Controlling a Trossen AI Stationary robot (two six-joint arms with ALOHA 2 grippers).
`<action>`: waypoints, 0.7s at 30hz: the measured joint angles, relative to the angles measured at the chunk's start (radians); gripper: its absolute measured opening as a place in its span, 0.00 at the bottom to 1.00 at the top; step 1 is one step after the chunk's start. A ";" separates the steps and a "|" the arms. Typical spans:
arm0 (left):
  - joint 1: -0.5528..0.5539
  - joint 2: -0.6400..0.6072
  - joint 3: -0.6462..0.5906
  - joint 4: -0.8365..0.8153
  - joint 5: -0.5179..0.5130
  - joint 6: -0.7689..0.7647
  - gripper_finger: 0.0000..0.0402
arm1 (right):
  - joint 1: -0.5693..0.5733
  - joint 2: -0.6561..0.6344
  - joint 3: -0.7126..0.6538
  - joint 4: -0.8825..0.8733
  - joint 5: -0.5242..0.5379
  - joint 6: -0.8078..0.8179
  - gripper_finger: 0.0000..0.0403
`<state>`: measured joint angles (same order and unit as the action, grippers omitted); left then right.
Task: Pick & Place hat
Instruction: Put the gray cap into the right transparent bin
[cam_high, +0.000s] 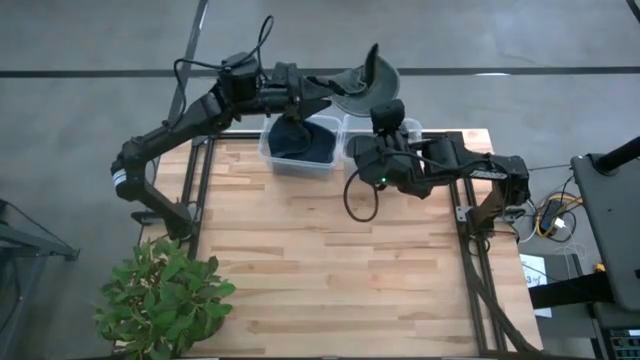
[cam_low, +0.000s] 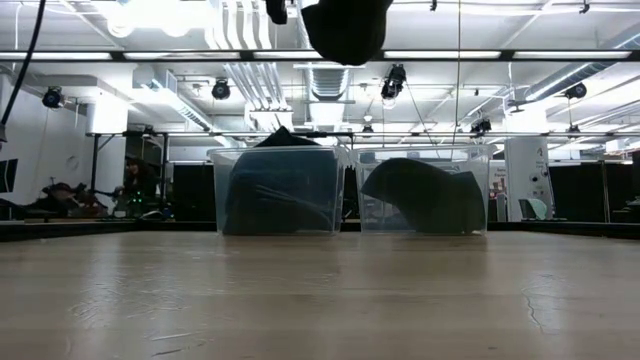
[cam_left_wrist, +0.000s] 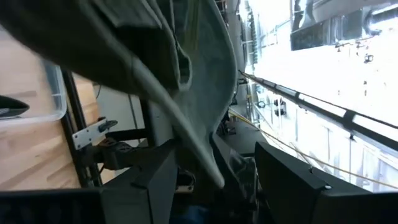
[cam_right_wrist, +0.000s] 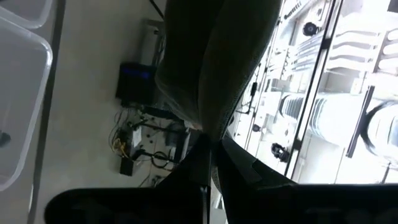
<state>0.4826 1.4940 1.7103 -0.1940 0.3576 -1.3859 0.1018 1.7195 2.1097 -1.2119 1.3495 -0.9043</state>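
A dark grey hat (cam_high: 355, 88) is held high above the two clear bins at the table's far edge. In the low view it shows at the top (cam_low: 345, 30). My right gripper (cam_high: 384, 102) is beside it on the right and is shut on it (cam_right_wrist: 211, 146). My left gripper (cam_high: 322, 88) reaches it from the left. In the left wrist view its fingers (cam_left_wrist: 155, 180) stand half open on either side of the hat's rim (cam_left_wrist: 208, 155); whether they touch it does not show. My right gripper pinches the hat's rim (cam_right_wrist: 208, 127) between its two fingers, which meet at their tips on a thin edge of the fabric. The hat is lifted clear of the table and bins and stands up beyond the fingers.
The left bin (cam_high: 270, 150) is full of dark hats (cam_low: 280, 190). The right bin (cam_high: 420, 126) holds one dark hat (cam_low: 425, 195). A black cable hangs in a loop from my right arm. A potted plant (cam_high: 165, 295) stands at the near left corner.
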 joint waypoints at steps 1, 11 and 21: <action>0.000 0.000 0.000 -0.004 0.000 -0.004 0.51 | 0.005 0.000 -0.004 0.003 0.000 -0.001 0.02; -0.001 0.002 -0.028 -0.015 0.031 -0.008 0.28 | 0.044 0.001 -0.031 0.052 0.004 -0.008 0.02; -0.001 -0.004 -0.026 0.002 0.024 0.084 0.02 | 0.039 -0.004 -0.015 0.124 -0.006 0.160 0.15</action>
<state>0.4811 1.4904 1.6844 -0.1921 0.3813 -1.3022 0.1413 1.7159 2.0945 -1.0883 1.3434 -0.7444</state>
